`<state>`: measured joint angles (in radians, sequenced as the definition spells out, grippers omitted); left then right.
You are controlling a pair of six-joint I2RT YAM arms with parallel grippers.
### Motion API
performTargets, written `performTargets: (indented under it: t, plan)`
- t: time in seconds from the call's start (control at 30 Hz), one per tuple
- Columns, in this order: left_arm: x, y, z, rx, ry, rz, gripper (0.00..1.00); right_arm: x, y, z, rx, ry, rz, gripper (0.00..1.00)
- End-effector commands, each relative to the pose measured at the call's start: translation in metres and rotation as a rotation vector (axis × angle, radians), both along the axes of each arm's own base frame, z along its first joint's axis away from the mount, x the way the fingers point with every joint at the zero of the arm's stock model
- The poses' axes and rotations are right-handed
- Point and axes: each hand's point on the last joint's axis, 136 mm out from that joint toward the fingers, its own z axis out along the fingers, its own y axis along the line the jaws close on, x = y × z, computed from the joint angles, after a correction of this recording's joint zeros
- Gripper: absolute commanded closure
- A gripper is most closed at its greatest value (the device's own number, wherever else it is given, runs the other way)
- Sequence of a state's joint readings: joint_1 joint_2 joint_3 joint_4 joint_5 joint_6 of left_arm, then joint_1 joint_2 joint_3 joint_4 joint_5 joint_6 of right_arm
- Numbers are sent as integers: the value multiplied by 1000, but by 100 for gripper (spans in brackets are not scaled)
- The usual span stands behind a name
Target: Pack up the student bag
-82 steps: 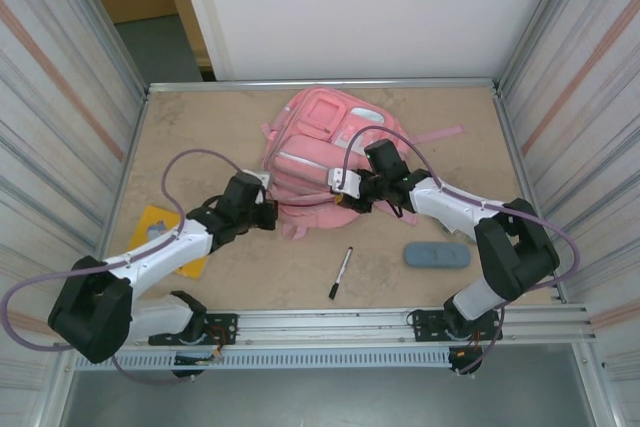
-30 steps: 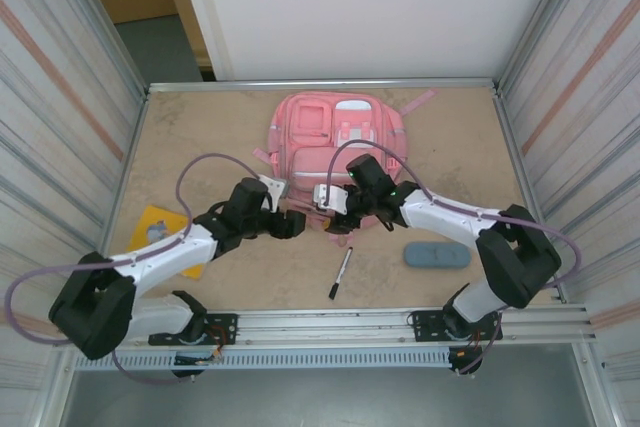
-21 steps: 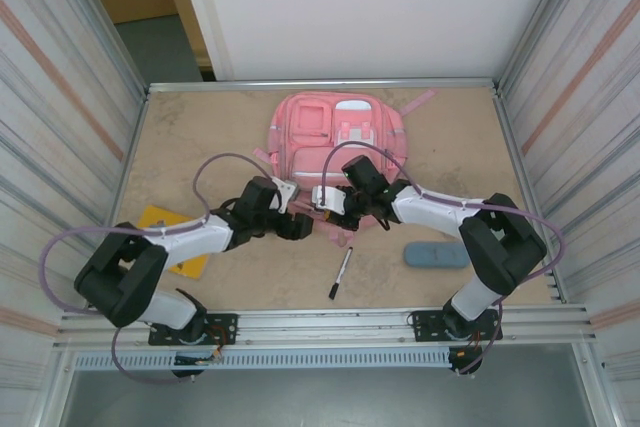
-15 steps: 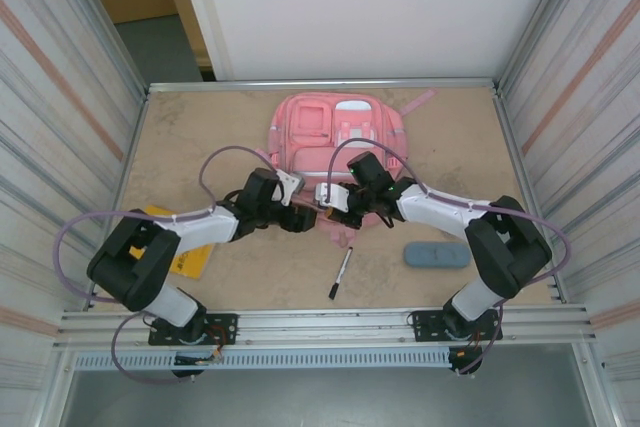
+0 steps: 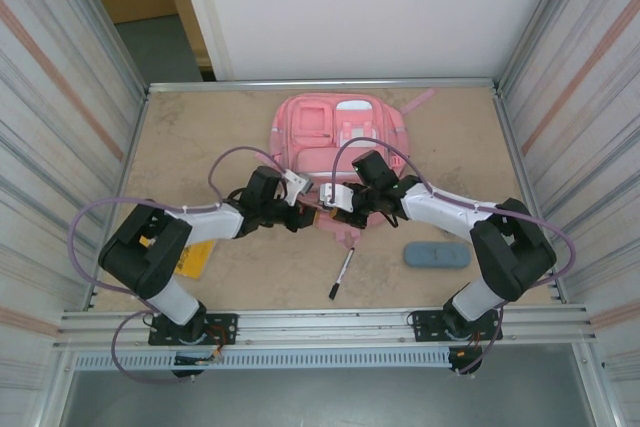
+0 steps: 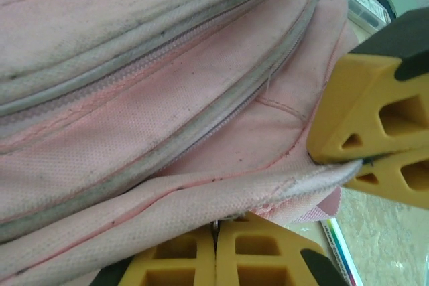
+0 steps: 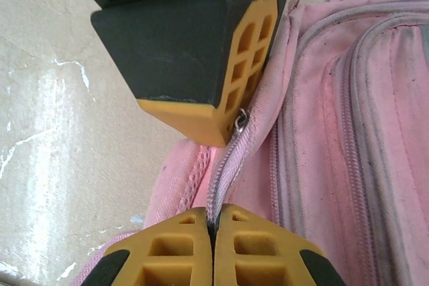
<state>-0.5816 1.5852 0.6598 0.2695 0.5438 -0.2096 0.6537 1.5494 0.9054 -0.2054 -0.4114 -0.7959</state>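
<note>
While the student bag [image 5: 338, 132] lies flat on the desk [image 5: 200, 147], the left hand [image 6: 216, 252] and right hand [image 7: 211, 246] meet at its near edge, each fully closed, the right pinching the zip-seam fabric there and the left the zip's metal pull, side by side.

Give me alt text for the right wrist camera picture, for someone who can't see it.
The right gripper, jaws shut, pinches the zip edge of the pink student bag, which takes up the right side of the picture. Just above it, the left gripper, also shut, grips the zip's metal pull. Tan table lies to the left.
</note>
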Motion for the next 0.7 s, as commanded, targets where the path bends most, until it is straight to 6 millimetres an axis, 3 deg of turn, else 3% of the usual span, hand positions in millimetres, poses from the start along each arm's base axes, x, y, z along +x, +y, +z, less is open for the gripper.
performTargets:
  t: [0.0,0.23,0.43,0.47,0.5,0.53,0.67]
  plan:
    - [8,15,14,-13,-46,59,100,6,-3,36,34,-126,19,100]
    - [23,70,-6,139,15,261,100,20,-25,39,-1,-190,-26,100]
    - [21,77,-8,136,0,289,100,22,-27,31,-30,-211,-27,100]
    - [19,73,-6,120,8,272,100,25,-25,31,-16,-211,-51,78]
    - [18,68,-4,100,15,258,100,31,-20,35,24,-203,-103,35]
    - [15,63,-1,77,18,239,100,35,-15,40,77,-187,-151,1]
    - [7,39,22,-32,-19,174,100,24,14,57,249,-125,-172,1]
